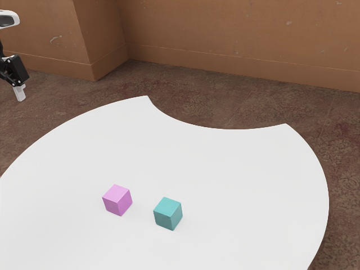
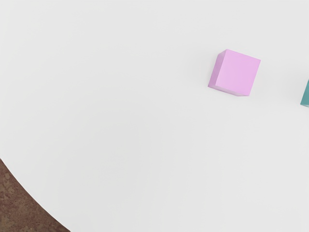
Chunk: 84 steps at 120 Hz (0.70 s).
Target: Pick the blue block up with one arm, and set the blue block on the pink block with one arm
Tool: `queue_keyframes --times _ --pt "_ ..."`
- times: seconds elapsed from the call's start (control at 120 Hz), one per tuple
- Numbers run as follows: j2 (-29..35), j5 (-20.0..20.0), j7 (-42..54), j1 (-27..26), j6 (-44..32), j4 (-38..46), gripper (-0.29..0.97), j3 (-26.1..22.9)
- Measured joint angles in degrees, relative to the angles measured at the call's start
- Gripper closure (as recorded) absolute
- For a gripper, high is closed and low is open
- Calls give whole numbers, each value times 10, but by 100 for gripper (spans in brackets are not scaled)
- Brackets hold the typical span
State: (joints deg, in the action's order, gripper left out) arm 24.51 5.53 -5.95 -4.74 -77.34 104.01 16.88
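The blue block, teal in colour, rests on the white table near its front. The pink block sits a short gap away toward the exterior view's left, not touching it. My gripper hangs high at the exterior view's far left edge, well above the table and far from both blocks, with nothing visibly held. The wrist view looks down on the pink block, with a sliver of the blue block just beyond it at the frame's edge.
The round table has a curved notch cut into its far edge. Brown floor surrounds it, with tan walls behind. The table's rim and floor appear in the wrist view.
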Motion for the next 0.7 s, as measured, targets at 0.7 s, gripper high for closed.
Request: queue_keyframes --times 0.7 --pt "-16 -143 -27 4 -275 328 0 -299"
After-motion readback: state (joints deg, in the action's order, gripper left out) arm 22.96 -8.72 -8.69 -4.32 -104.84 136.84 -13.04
